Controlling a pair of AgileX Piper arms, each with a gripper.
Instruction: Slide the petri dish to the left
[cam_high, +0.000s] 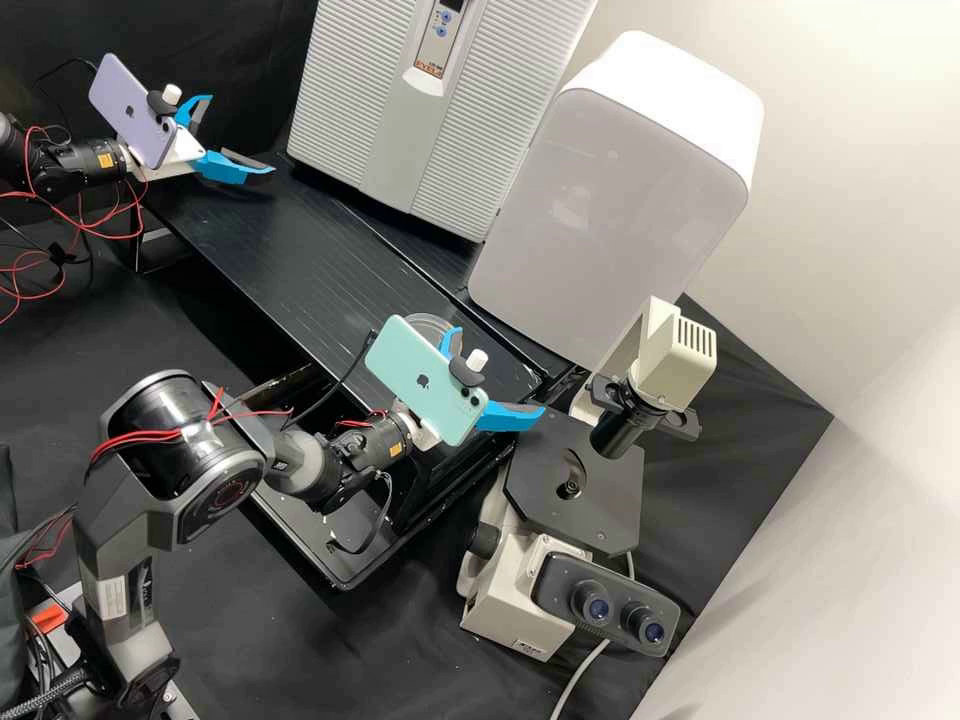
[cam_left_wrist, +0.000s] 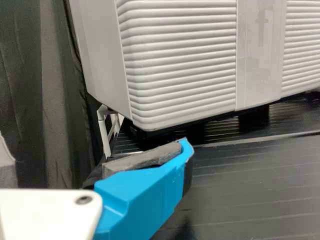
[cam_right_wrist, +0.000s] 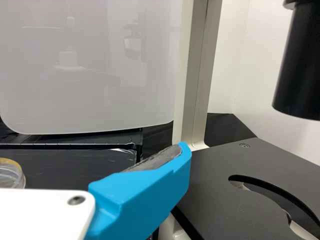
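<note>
The clear round petri dish (cam_high: 428, 324) lies flat on the black ribbed bench (cam_high: 300, 250), near its right end and close to the foot of the tall white smooth-sided cabinet (cam_high: 620, 190). In the right wrist view the petri dish (cam_right_wrist: 8, 173) sits at the picture's edge, beside the blue finger (cam_right_wrist: 150, 185).

The right hand (cam_high: 500, 372) hangs just beside the dish, between it and the black stage plate (cam_high: 575, 480) of the pale grey microscope (cam_high: 560, 590). Its two fingers are spread apart and nothing is between them.

The left hand (cam_high: 240, 133) is well apart from the dish, at the bench's far left end, in front of the white ribbed appliance (cam_high: 430, 110). Its fingers are spread too and hold nothing, with the lower finger (cam_left_wrist: 145, 195) just above the ribbed surface.
</note>
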